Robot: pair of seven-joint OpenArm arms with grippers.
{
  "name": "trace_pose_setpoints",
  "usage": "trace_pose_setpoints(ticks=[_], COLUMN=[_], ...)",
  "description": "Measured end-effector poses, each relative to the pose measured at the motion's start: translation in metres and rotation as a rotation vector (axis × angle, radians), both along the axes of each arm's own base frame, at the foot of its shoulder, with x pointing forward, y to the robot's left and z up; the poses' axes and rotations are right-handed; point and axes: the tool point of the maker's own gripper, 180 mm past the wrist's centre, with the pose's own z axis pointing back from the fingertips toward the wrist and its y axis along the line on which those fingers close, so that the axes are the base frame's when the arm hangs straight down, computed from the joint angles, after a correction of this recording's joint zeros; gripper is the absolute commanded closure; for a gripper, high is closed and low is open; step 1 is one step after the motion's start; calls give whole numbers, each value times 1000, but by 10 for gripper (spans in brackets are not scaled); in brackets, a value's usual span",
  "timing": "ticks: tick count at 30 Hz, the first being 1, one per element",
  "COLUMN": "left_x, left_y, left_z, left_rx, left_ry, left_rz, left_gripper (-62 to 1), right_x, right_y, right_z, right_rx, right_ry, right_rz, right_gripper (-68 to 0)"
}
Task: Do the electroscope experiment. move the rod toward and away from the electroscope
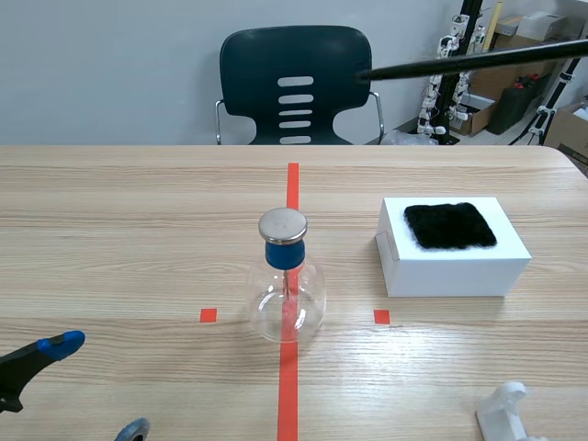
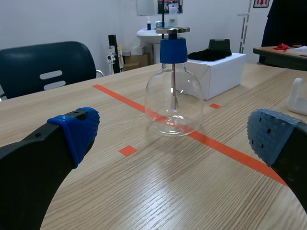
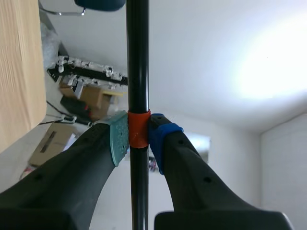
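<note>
The electroscope (image 1: 287,285) is a clear glass flask with a blue stopper and a round metal cap, standing on the red tape line mid-table. In the left wrist view the electroscope (image 2: 173,91) stands ahead of my open left gripper (image 2: 177,139), whose blue fingertips (image 1: 61,344) rest low at the table's near left. A long black rod (image 1: 473,61) crosses the upper right of the scene view, high above the table, its tip near the chair. My right gripper (image 3: 137,136) is shut on the rod (image 3: 137,62) at its orange band.
A white box (image 1: 452,248) with a black fur cloth (image 1: 449,225) on top sits right of the electroscope. A white plastic stand (image 1: 508,415) is at the near right edge. A dark chair (image 1: 296,84) stands behind the table, and shelves and boxes (image 1: 524,73) are at the far right.
</note>
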Motion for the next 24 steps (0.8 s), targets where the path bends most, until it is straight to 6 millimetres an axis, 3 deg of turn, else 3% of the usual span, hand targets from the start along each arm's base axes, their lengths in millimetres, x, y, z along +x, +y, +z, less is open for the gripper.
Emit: trace_pose_setpoints(ticks=[6,12,18,24], left_x=[0,0,0,0], left_y=[0,0,0,0], left_z=[0,0,0,0], left_rx=[0,0,0,0], left_ry=[0,0,0,0], left_rz=[0,0,0,0], left_gripper=[-623,-623,-623,-623], right_x=[6,6,0,0], right_y=[39,61,73,74], right_z=[-14,-29,-44,-47], right_rx=[-73,-154,-196,-201], right_ry=[-24,-19,3,4], right_rz=[95,147,174,160], right_gripper=[-13,-13,-13,-13])
